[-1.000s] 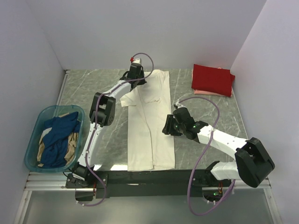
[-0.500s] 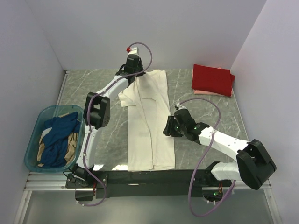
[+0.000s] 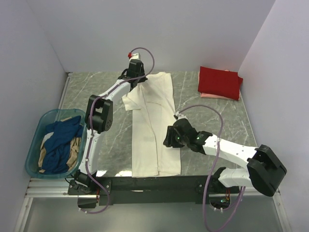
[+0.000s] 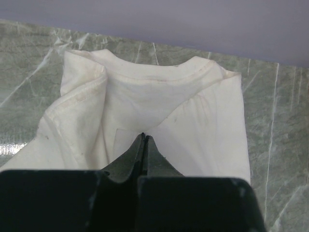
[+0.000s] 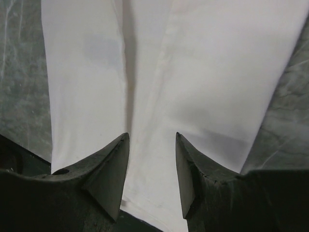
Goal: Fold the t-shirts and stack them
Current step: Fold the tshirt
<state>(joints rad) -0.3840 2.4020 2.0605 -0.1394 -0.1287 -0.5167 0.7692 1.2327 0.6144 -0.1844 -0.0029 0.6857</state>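
A cream-white t-shirt (image 3: 154, 125) lies lengthwise on the table's middle, its sides folded in, collar at the far end. My left gripper (image 3: 137, 77) is at its far left shoulder. In the left wrist view the left gripper (image 4: 144, 137) is shut, pinching the cream-white shirt (image 4: 193, 121) just below the collar. My right gripper (image 3: 169, 138) hovers open over the shirt's lower right edge. In the right wrist view the right gripper (image 5: 150, 136) has nothing between its fingers, and the shirt (image 5: 193, 72) lies under it. A folded red t-shirt (image 3: 219, 81) lies on a pale pink one (image 3: 212, 95) at the back right.
A teal basket (image 3: 34, 140) at the left edge holds a dark blue shirt (image 3: 60, 140) and a tan one (image 3: 75, 147). Walls close in the marble table (image 3: 217, 121) on three sides. A dark bar (image 3: 154, 183) runs along the near edge.
My left gripper has moved a little back and left, drawing the shirt's shoulder with it. My right gripper has moved left and nearer, over the shirt's lower right edge.
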